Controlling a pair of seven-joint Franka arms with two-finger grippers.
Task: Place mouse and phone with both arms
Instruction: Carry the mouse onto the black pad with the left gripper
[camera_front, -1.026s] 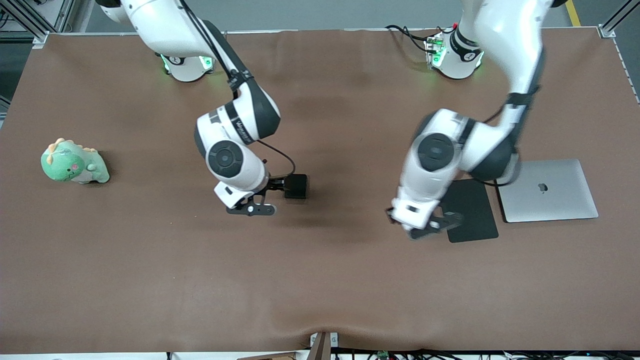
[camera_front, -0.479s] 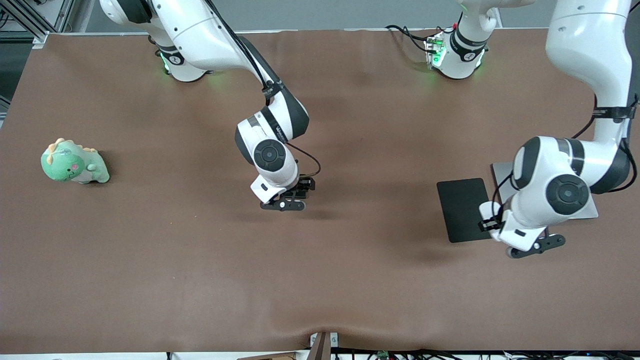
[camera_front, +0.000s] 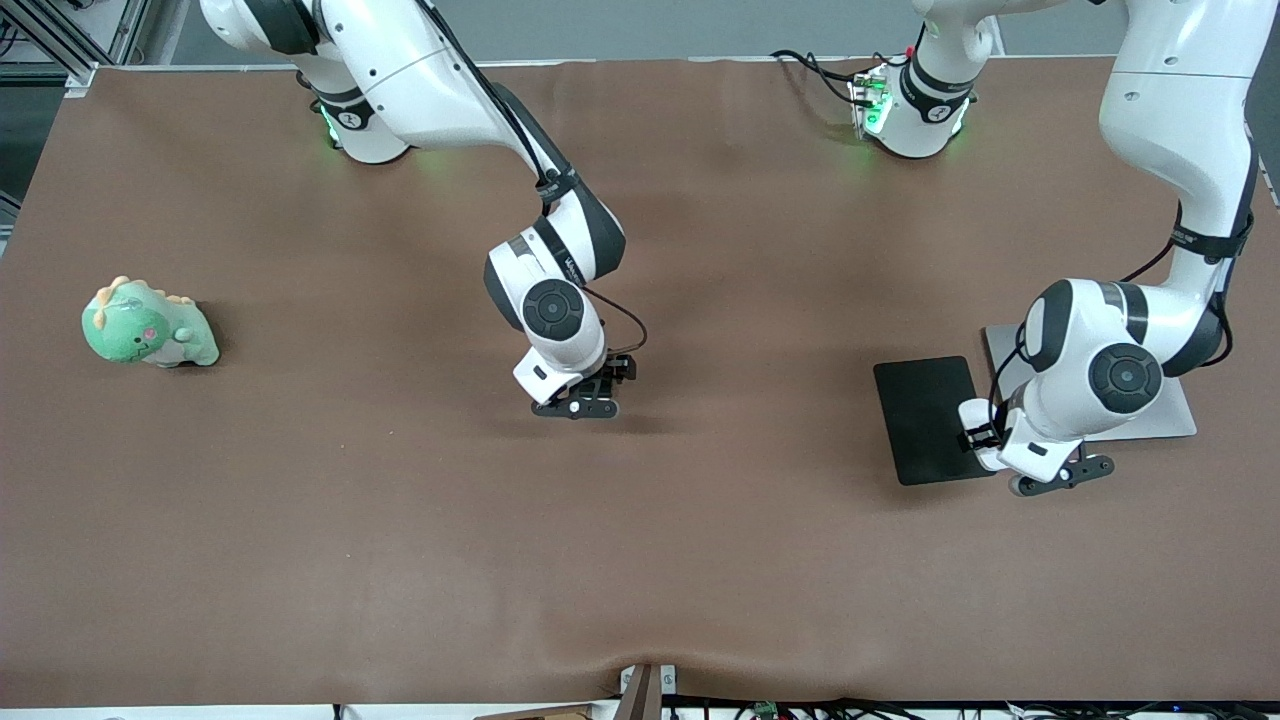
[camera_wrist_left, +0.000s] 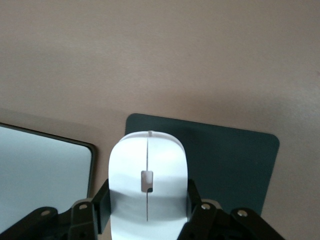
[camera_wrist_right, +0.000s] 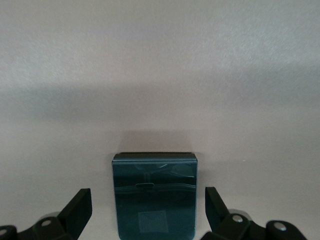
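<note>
Read the clock with 12 at the robots' bases and 6 at the front camera.

Your left end effector (camera_front: 1045, 468) hangs at about 4 o'clock on the surface (camera_front: 400, 560), over the edge of the black mouse pad (camera_front: 925, 415) where it runs beside the closed silver laptop (camera_front: 1182, 415). It is clenched on the mouse (camera_wrist_left: 148, 185): in the left wrist view a black finger (camera_wrist_left: 102, 205) presses each flank of the white shell, with the thin line down its top centred between them. Under the mouse you see a corner of the mouse pad, with the laptop just beside it. The mouse is in the air, not touching the pad.

Your right end effector (camera_front: 585, 398) sits low near the centre of the surface. It is released: the right wrist view shows the phone (camera_wrist_right: 154, 195) lying flat on the surface between the two fingers (camera_wrist_right: 75, 210), with a bare gap on each side, so neither finger touches it. In the front view the wrist hides the phone.

A green plush dinosaur (camera_front: 148, 325) rests at 9 o'clock, well apart from both arms.
</note>
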